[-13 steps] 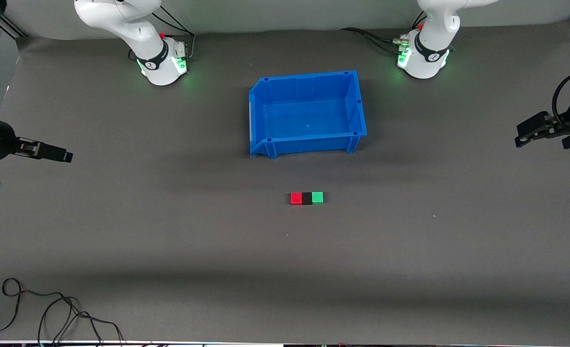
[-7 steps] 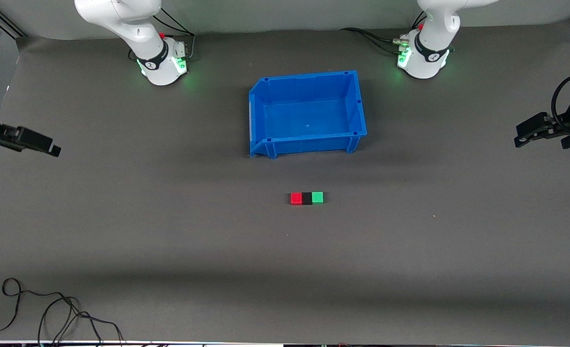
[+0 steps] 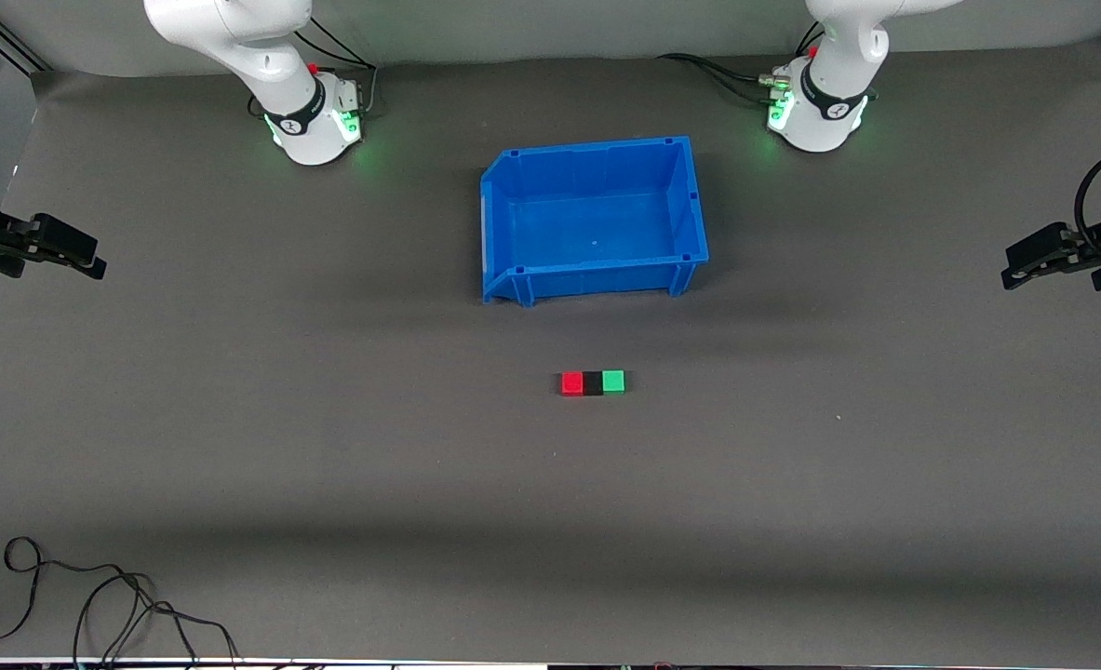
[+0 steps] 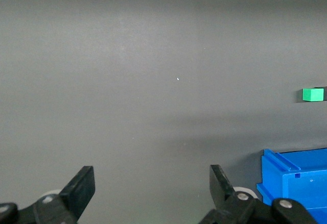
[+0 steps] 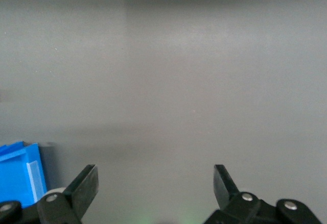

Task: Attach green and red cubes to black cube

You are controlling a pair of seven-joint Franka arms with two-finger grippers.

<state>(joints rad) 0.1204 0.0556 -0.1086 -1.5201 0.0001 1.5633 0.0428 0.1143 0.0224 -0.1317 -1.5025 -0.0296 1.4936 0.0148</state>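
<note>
Three tiny cubes sit in a touching row on the grey table, nearer to the front camera than the blue bin: the red cube (image 3: 571, 382) toward the right arm's end, the black cube (image 3: 593, 383) in the middle, the green cube (image 3: 613, 381) toward the left arm's end. The green cube (image 4: 312, 95) also shows in the left wrist view. My left gripper (image 3: 1025, 268) hangs open and empty over the left arm's end of the table, away from the cubes. My right gripper (image 3: 75, 253) hangs open and empty over the right arm's end.
An empty blue bin (image 3: 680, 200) stands mid-table between the cubes and the arm bases; its corner (image 4: 294, 180) shows in the left wrist view and its edge (image 5: 20, 175) in the right wrist view. A black cable (image 3: 94, 605) lies coiled near the front edge at the right arm's end.
My right gripper has drawn back toward its end of the table and up in the view. My left gripper has hardly moved. The cubes have not moved.
</note>
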